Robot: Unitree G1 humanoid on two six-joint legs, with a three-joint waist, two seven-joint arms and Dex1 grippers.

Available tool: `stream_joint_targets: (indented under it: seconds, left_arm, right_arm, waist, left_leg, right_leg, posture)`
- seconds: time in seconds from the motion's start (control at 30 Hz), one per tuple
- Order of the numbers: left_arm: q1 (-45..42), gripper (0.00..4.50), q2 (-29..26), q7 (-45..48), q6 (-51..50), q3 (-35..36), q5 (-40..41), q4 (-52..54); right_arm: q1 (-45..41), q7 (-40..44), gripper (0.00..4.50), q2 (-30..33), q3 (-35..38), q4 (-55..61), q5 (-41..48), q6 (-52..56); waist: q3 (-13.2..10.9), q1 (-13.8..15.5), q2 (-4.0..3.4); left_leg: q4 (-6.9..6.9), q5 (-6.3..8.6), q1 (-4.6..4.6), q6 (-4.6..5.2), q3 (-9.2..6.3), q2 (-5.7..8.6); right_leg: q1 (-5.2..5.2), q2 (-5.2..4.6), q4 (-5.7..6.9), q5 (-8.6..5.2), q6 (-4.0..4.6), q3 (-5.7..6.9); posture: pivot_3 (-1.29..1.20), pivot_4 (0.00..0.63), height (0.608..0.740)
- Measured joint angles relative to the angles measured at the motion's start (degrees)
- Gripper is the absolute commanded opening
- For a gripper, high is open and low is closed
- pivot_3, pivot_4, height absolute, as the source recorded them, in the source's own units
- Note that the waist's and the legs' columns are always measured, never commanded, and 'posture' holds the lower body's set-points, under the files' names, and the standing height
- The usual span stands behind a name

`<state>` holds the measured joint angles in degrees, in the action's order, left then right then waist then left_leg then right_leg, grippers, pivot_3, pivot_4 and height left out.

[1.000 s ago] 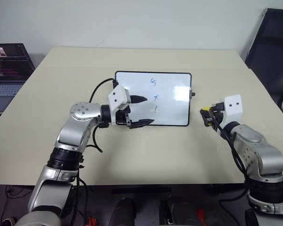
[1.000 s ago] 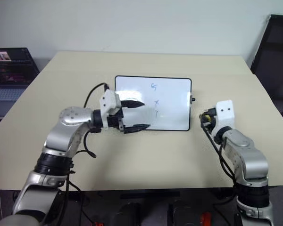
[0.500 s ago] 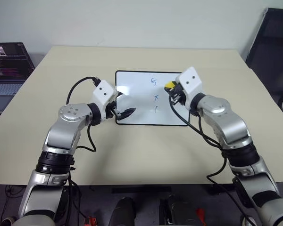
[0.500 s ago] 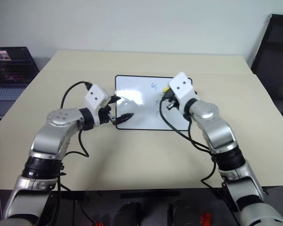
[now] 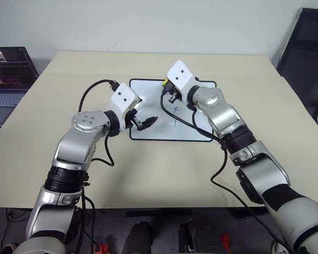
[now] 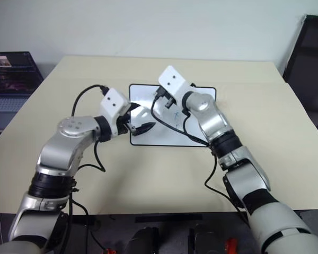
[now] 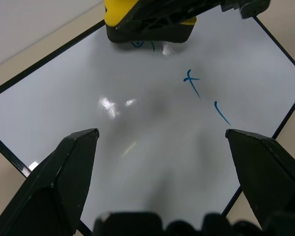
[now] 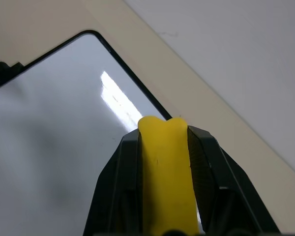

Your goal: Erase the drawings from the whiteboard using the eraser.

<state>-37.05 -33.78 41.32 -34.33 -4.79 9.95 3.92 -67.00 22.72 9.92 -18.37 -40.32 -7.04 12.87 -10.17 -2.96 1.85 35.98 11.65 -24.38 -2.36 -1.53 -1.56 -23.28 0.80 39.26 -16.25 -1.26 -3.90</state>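
Note:
The whiteboard [image 5: 161, 132] lies flat in the middle of the table. My right gripper [image 5: 168, 91] hovers over its far middle part, shut on the yellow eraser [image 8: 166, 167], whose yellow end [image 5: 165, 82] sticks out. In the left wrist view the eraser [image 7: 152, 19] half covers a blue squiggle [image 7: 142, 45]; a blue x [image 7: 191, 78] and a short hooked stroke [image 7: 221, 112] lie bare on the board. My left gripper [image 5: 144, 112] is open over the board's left part, nothing between its fingers.
The beige table [image 5: 148, 180] has wide free room around the board. A laptop [image 5: 8, 69] stands off the table's left side. A dark chair [image 5: 307, 47] is at the far right. Black cables hang from both wrists, the right one's over the board.
My right arm has swung from beside the board's right edge leftwards and forwards to its far middle, carrying the eraser. My left gripper has drawn back towards the board's left edge and turned.

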Motion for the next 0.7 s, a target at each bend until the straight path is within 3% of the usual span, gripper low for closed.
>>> stream_joint_targets:
  seconds: [0.3,0.7]
  left_arm:
    - [0.2,4.5,0.1,-0.3,0.7,-0.3,-0.1,0.0]
    - [0.2,4.5,0.1,0.7,4.0,-0.9,-0.9,-2.3]
  right_arm:
    - [-0.3,2.5,0.96,1.4,-0.1,-3.6,-3.1,-2.9]
    - [5.4,7.9,0.96,6.8,0.1,5.2,-4.2,1.3]
  waist:
    - [0.0,0.1,0.0]
    - [0.0,0.2,0.01]
  left_leg:
    - [0.13,-0.01,0.06,-0.01,-0.02,0.03]
    - [0.21,-0.06,0.48,0.01,0.09,0.06]
  right_leg:
    - [0.0,0.0,0.3,-0.01,0.0,-0.01]
    - [0.16,0.06,0.7,-0.02,-0.01,-0.14]
  posture:
    - [0.0,0.15,0.74]
    - [0.0,0.15,0.74]
